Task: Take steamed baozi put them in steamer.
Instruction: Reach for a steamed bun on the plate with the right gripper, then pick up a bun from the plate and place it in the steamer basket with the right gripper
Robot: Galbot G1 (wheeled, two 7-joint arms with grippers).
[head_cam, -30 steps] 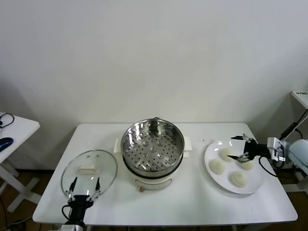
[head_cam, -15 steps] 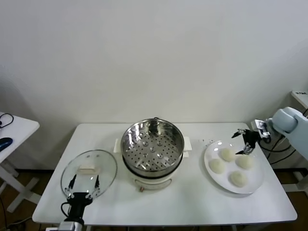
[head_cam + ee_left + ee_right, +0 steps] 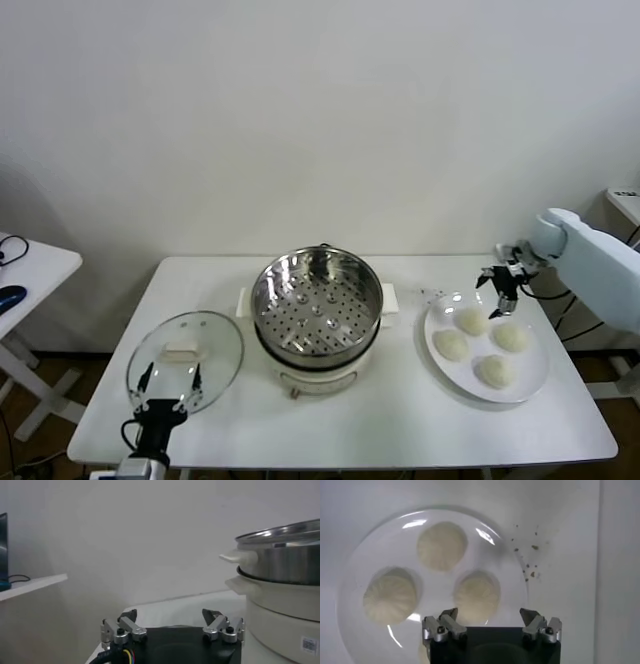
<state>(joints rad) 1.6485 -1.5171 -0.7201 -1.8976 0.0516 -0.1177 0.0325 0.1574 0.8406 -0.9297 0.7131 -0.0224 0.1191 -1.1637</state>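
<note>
- Head view, right of frame — right gripper [image 3: 497, 283] spread wide, empty, above four steamed baozi [image 3: 471, 321] on the plate [image 3: 535, 375].
- Centre — steamer [image 3: 317, 306].
- Lower left — left gripper [image 3: 168, 381] released.

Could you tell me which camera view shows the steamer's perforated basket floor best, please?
The head view: it looks down into the steamer, so the whole perforated floor, with no bun on it, shows. The left wrist view catches only the steamer's steel wall, rim and cream base from the side, not the floor. The right wrist view shows none of it.
</note>
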